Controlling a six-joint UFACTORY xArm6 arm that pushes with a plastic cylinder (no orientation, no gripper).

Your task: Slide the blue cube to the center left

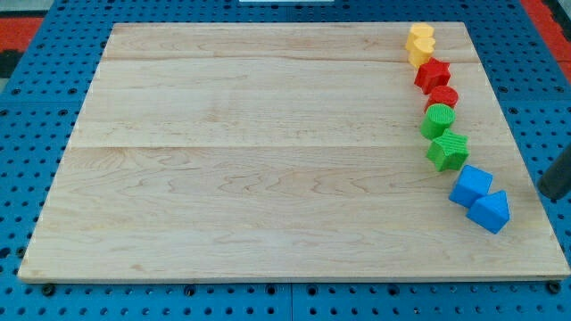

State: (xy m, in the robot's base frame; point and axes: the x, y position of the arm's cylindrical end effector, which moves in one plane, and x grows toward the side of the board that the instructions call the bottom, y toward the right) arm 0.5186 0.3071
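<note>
The blue cube (471, 185) lies on the wooden board (268, 160) near the view's right edge, below the middle. It touches a blue triangular block (490, 211) at its lower right. My tip (545, 193) shows as a dark rod end at the view's right edge. It stands to the right of the blue cube, apart from it, at the board's right edge.
A column of blocks runs up the board's right side above the cube: a green star (448, 150), a green cylinder (438, 119), a red cylinder (443, 97), a red star (433, 74) and a yellow heart (421, 42). A blue pegboard (36, 107) surrounds the board.
</note>
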